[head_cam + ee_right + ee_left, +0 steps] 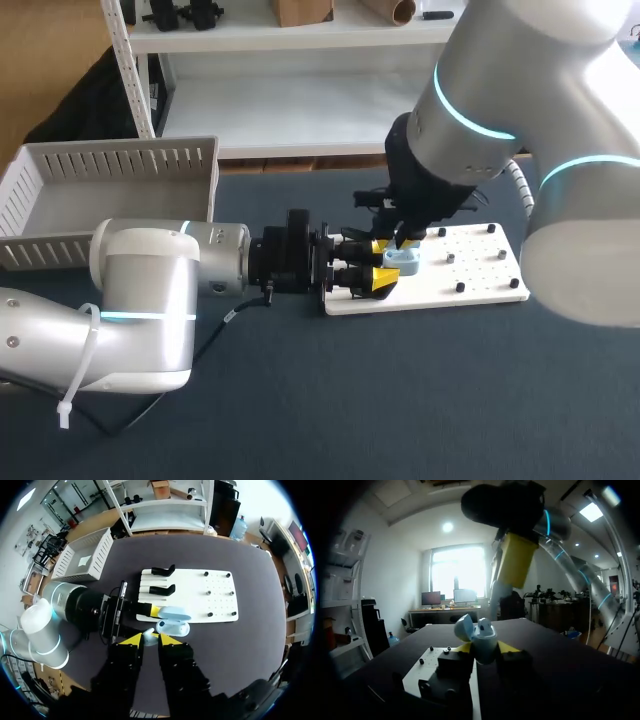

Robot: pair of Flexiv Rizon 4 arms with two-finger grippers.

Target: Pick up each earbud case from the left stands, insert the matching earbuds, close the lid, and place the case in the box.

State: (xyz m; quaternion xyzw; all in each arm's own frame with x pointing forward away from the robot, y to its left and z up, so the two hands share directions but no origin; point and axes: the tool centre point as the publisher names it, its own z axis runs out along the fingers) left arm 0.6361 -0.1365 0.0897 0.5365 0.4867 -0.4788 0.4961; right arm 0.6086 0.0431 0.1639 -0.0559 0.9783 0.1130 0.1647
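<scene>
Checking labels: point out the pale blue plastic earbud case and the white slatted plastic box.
Pale blue plastic earbud case (pixel 485 647): left wrist view, its body.
White slatted plastic box (pixel 120 165): head view, far slatted wall.

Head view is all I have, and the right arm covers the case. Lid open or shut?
Observer: Open. In the left wrist view the lid stands tipped back off the light blue case.
Operator: Right end effector carrying anything?
Observer: Yes. The right wrist view shows a small white earbud pinched in the right end effector, close beside the open case.
</scene>
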